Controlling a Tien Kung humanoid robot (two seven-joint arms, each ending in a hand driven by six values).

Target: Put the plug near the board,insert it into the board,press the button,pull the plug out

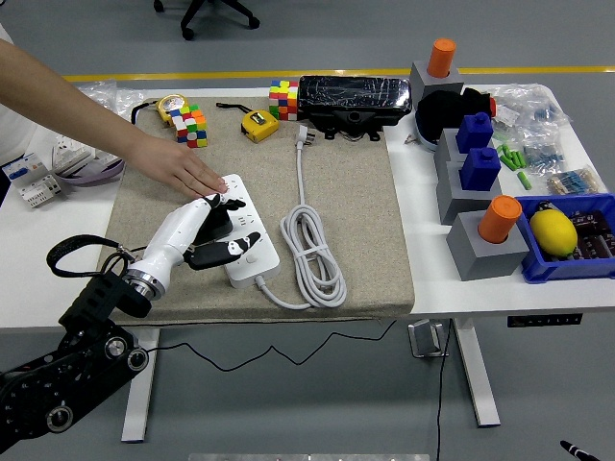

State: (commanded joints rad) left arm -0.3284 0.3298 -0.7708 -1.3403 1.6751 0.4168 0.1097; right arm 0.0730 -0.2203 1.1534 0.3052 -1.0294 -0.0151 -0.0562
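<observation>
Nearest the camera, the left arm rises from the lower-left corner, and its robot hand lies over the near-left part of the power strip. The fingers are curled round a black plug; the thumb juts right across the strip's near end. Whether the pins are already seated cannot be told, since the hand hides them.

The strip sits on the felt mat on the white bench, its long axis running from far-left to near-right. So the plug is right at the strip, and the near-end button, judging by the layout, lies just on the camera side of the thumb's tip. The left arm is the only one within reach; the right is out of sight but for a fingertip.

Further back, a person's hand presses flat on the strip's far-left end, apparently steadying it
</observation>
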